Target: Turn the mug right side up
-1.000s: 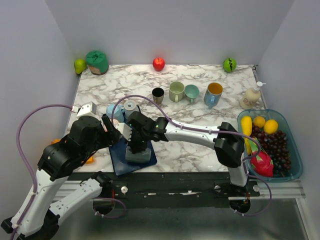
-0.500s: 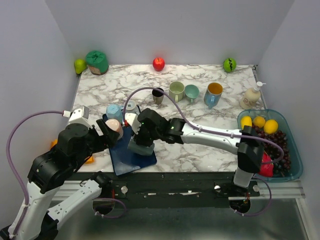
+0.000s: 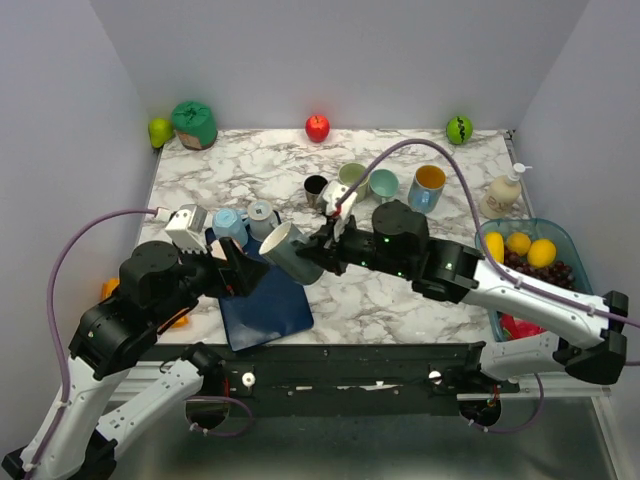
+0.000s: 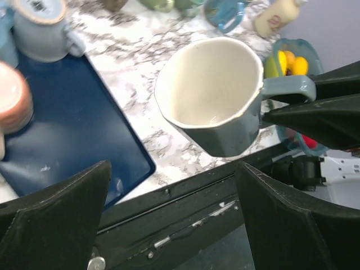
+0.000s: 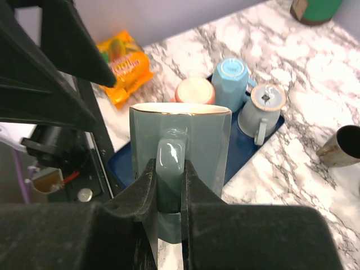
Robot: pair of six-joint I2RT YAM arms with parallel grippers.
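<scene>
My right gripper (image 3: 322,246) is shut on the handle of a grey-blue mug (image 3: 290,252) with a cream inside. It holds the mug in the air above the blue tray (image 3: 270,312), tipped on its side with the mouth facing left toward my left arm. In the right wrist view the fingers pinch the handle (image 5: 169,163) of the mug (image 5: 194,135). My left gripper (image 3: 240,272) is open and empty just left of the mug. The left wrist view looks into the mug's mouth (image 4: 211,84), which hangs just ahead of the gripper (image 4: 172,169).
Three upside-down mugs stand on the tray (image 5: 250,147): pink (image 5: 195,90), light blue (image 5: 232,76), grey (image 5: 264,104). Upright cups (image 3: 383,184) stand mid-table behind my right arm. A soap bottle (image 3: 503,192) and a fruit bin (image 3: 588,300) are at the right. An orange snack bag (image 5: 121,62) lies at the left.
My right gripper has lifted the grey-blue mug off the tray, carried it up and right, and turned it onto its side. My left arm has shifted beside it.
</scene>
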